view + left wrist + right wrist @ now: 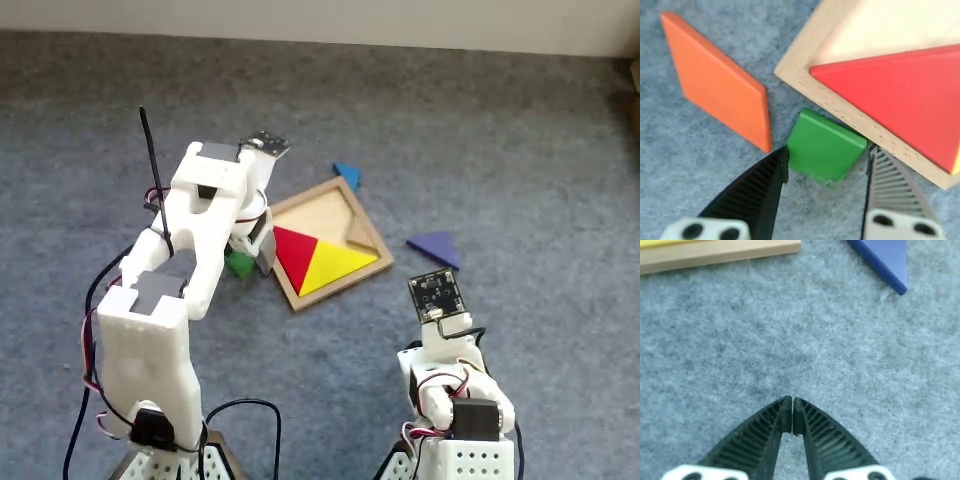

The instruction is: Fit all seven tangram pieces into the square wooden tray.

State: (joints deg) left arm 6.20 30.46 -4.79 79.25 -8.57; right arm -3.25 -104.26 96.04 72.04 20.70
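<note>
The square wooden tray [350,200] lies mid-table with a red triangle [292,252] and a yellow triangle [336,262] in its near part. A green square [825,147] rests on the carpet against the tray's outer rim [865,125]. My left gripper [828,155] is open and straddles the green square, one fingertip at each side. An orange parallelogram [720,82] lies just beside it. A small blue triangle [347,175] sits beyond the tray. A dark blue triangle [437,247] lies to its right. My right gripper [792,415] is shut and empty over bare carpet.
The whole surface is grey carpet [500,150]. The left arm [190,250] stretches over the tray's left side and hides the orange piece from above. The right arm [455,400] is folded near the front edge, with the dark blue triangle [885,257] ahead of it.
</note>
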